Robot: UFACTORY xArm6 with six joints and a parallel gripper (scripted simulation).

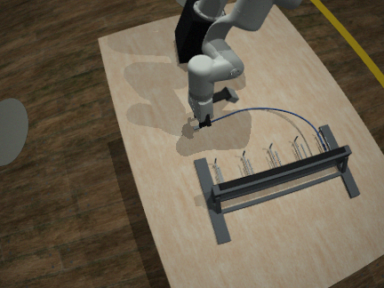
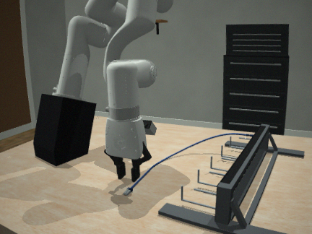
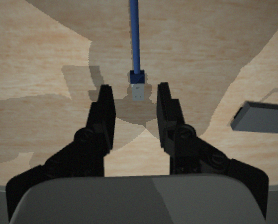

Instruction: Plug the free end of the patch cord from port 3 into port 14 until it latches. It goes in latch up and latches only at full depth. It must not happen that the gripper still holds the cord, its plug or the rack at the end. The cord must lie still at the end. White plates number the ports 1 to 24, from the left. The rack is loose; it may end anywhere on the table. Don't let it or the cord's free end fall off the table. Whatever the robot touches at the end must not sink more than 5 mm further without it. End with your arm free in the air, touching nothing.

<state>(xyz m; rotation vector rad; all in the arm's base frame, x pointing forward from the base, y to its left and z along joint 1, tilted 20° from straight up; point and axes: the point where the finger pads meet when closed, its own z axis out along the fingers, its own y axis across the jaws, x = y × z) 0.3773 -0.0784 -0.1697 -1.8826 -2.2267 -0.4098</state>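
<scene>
The patch cord point(image 1: 262, 108) point(image 2: 180, 150) point(image 3: 135, 40) is blue and arches from the rack point(image 1: 284, 171) point(image 2: 243, 157) to its free plug. Its fixed end is at the rack's right end in the top view. The free plug point(image 1: 196, 128) point(image 2: 127, 191) point(image 3: 138, 92), clear with a dark blue boot, is on or just above the table. My gripper point(image 1: 204, 123) point(image 2: 128, 178) point(image 3: 135, 98) is partly open and empty, pointing down. In the wrist view the plug shows between the fingertips, but the exterior view shows it below them. The latch side is unclear. The port numbers are not readable.
Upright wire hooks point(image 1: 244, 160) point(image 2: 198, 176) stick out from the rack's cord side. A dark block point(image 1: 230, 94) point(image 2: 150, 128) point(image 3: 257, 117) is mounted on my hand beyond the gripper. The table's left edge point(image 1: 120, 124) is left of the gripper in the top view.
</scene>
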